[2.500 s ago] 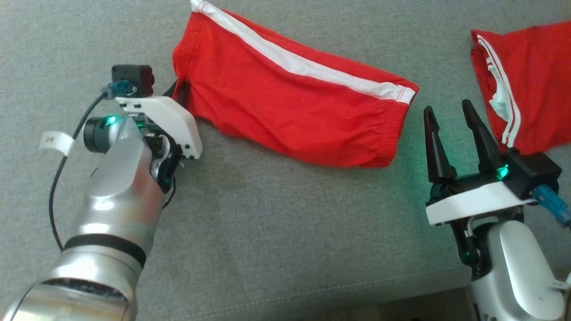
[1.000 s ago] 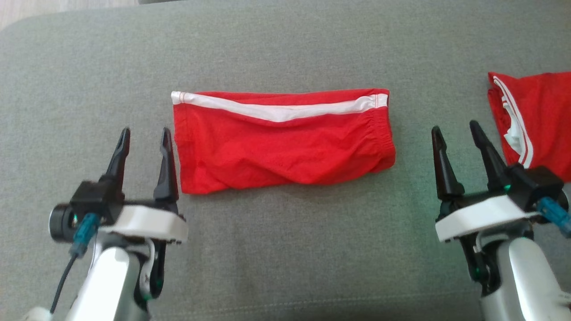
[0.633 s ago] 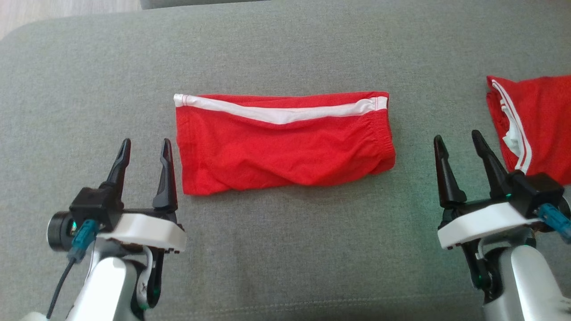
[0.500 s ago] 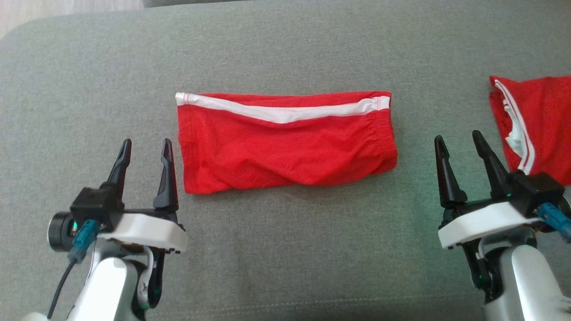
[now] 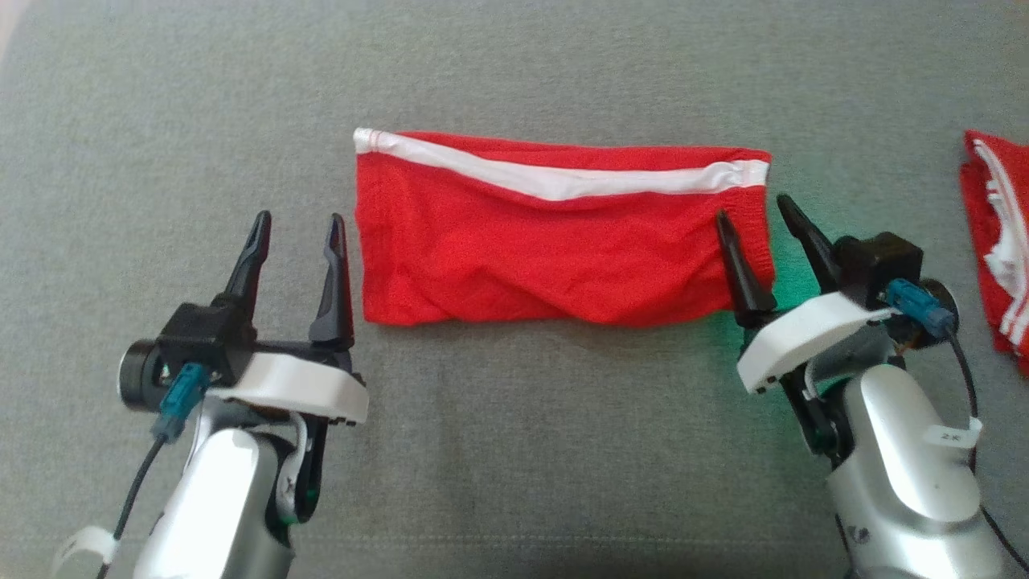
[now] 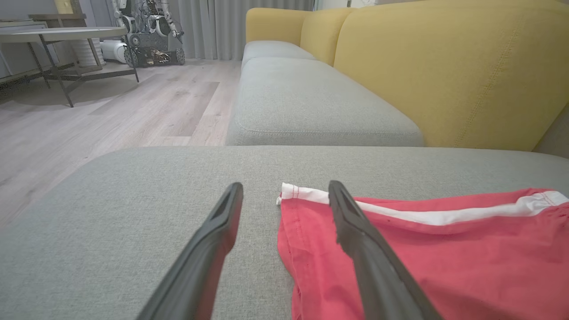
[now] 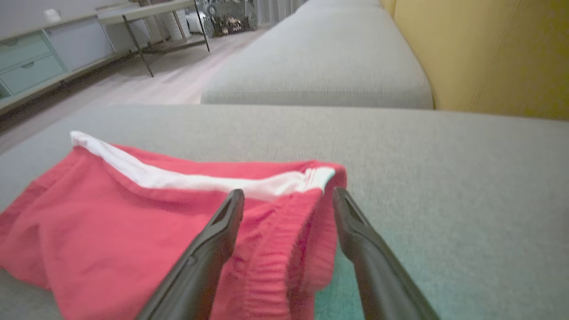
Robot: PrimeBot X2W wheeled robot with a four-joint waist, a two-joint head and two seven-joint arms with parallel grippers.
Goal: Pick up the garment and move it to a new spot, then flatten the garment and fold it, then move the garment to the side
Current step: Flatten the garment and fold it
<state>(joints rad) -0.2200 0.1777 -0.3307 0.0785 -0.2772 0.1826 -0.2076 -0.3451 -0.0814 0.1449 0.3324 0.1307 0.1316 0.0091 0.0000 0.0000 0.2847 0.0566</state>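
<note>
The garment is a pair of red shorts with a white side stripe, folded into a long band on the grey cushion. My left gripper is open beside its left end, one finger just at the hem. At the elastic waistband end my right gripper is open, one finger over the cloth, the other just past the edge. In the right wrist view the waistband lies between the open fingers of the right gripper. The left wrist view has the left gripper straddling the garment's left edge.
A second red garment with white stripes lies at the far right edge of the cushion. A yellow sofa back rises behind, with another grey seat cushion beyond. Wooden floor and a table lie off the left side.
The head camera has shifted, so the whole scene sits lower-right to upper-left differently. My right gripper has swung in to the garment's waistband end. The left gripper has let go and now sits open beside the left end.
</note>
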